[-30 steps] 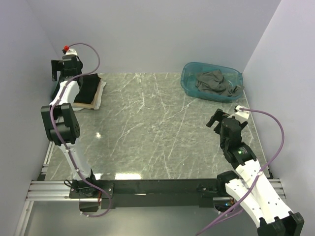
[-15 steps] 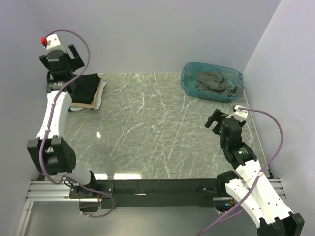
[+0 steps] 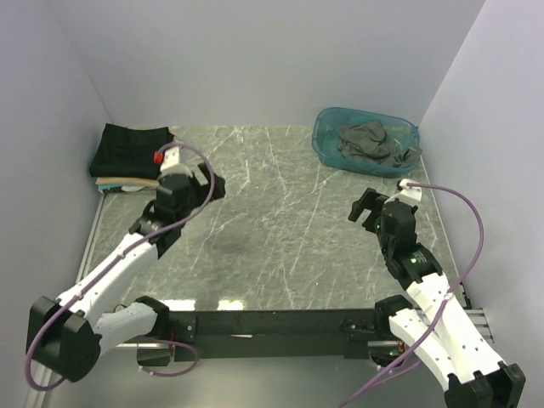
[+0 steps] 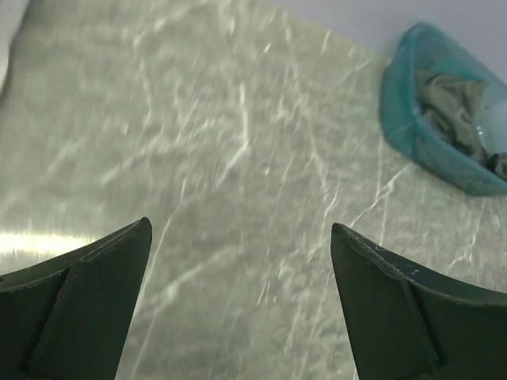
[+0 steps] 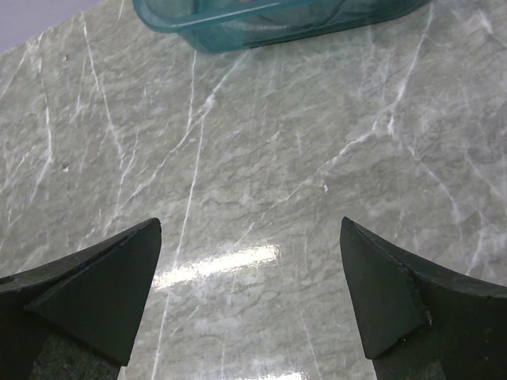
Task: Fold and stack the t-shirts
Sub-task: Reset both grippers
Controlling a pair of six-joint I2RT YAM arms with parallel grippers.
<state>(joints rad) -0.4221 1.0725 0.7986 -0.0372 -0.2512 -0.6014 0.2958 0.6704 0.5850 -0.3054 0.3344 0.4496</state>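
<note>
A folded black t-shirt (image 3: 129,150) lies on top of a stack at the table's far left corner, with a tan one (image 3: 126,181) and pale ones under it. A crumpled dark grey t-shirt (image 3: 371,143) lies in the teal tub (image 3: 326,143) at the far right; it also shows in the left wrist view (image 4: 458,108). My left gripper (image 3: 211,186) is open and empty over the bare marble, right of the stack. My right gripper (image 3: 363,208) is open and empty over the marble, in front of the tub.
The teal tub shows at the top edge of the right wrist view (image 5: 261,24) and at the upper right of the left wrist view (image 4: 412,119). Grey walls close the table on the left, back and right. A black rail (image 3: 272,323) runs along the near edge.
My left arm has swung away from the stack at the far left corner, down and to the right over the marble. My right gripper has shifted slightly left.
</note>
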